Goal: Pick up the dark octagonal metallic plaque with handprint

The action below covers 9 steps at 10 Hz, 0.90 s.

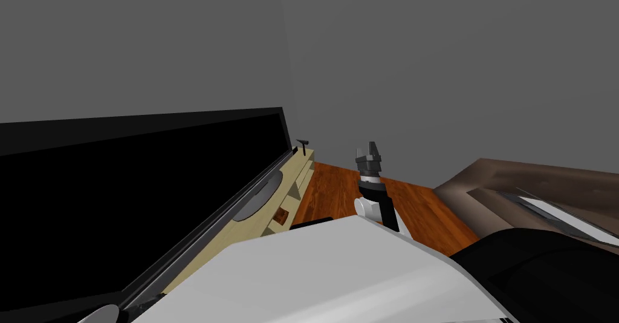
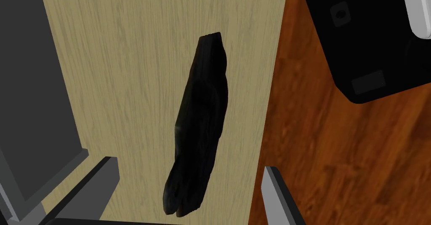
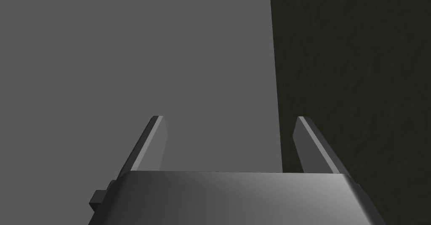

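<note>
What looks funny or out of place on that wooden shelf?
The dark, lumpy plaque on the pale wooden shelf top looks odd: it shows as a long, narrow sliver, seemingly seen edge-on, not as an octagon, so no handprint can be made out. Nothing looks spilled or broken.

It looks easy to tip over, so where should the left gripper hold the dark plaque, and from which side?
Probably across its two broad faces, near mid-length. The plaque shows the left gripper a narrow edge running lengthwise between the open fingers, over the wooden top. Advancing straight along the gripper's present line should therefore put the flat sides against them.
</note>
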Motion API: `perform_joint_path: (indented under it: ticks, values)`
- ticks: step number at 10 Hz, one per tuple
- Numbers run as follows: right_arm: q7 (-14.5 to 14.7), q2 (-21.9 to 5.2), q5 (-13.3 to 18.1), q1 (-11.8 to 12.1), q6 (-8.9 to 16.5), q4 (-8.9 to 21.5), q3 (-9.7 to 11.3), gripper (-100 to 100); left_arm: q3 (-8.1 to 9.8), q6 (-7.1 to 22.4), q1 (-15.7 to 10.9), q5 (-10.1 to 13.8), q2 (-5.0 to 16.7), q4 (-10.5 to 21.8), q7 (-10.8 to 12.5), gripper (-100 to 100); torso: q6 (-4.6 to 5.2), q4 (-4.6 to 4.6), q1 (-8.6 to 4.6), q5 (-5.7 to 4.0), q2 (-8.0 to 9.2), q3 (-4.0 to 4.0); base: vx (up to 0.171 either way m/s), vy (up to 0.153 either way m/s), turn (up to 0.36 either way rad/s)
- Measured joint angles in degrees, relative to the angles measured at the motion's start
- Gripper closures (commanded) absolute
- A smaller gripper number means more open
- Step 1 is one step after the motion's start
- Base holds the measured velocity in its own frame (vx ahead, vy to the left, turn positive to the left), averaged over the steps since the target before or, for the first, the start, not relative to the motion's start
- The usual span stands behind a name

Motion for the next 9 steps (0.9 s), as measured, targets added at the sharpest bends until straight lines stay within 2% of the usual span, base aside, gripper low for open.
perform_joint_path:
  ticks: [5, 7, 8, 9]
  values:
    - [0.00, 0.00, 0.00, 0.00, 0.00, 0.00, 0.00, 0, -0.22, 7.00, 0.27, 0.60, 1.94, 3.78, 1.32, -100, -0.01, -0.02, 0.06, 0.01, -0.07, -0.04, 0.062, 0.007, -0.098]
    - [0.00, 0.00, 0.00, 0.01, 0.00, 0.00, 0.00, 0, 0.20, 9.18, 0.73, 1.32, 2.70, 4.84, 1.38, -100, -0.02, -0.01, 0.05, 0.01, -0.02, -0.02, 0.043, 0.008, -0.047]
    - [0.00, 0.00, 0.00, 0.00, 0.00, 0.00, -0.01, 0, 0.21, 9.37, 0.73, 1.35, 2.74, 4.92, 1.38, 0, -0.04, 0.01, 0.02, 0.00, 0.07, 0.03, 0.000, 0.000, 0.000]
    - [0.00, 0.00, 0.00, 0.00, 0.00, 0.00, 0.00, 0, 0.20, 9.36, 0.73, 1.34, 2.74, 4.91, 1.38, -100, -0.04, 0.03, 0.00, 0.00, 0.15, 0.08, 0.000, 0.000, 0.000]
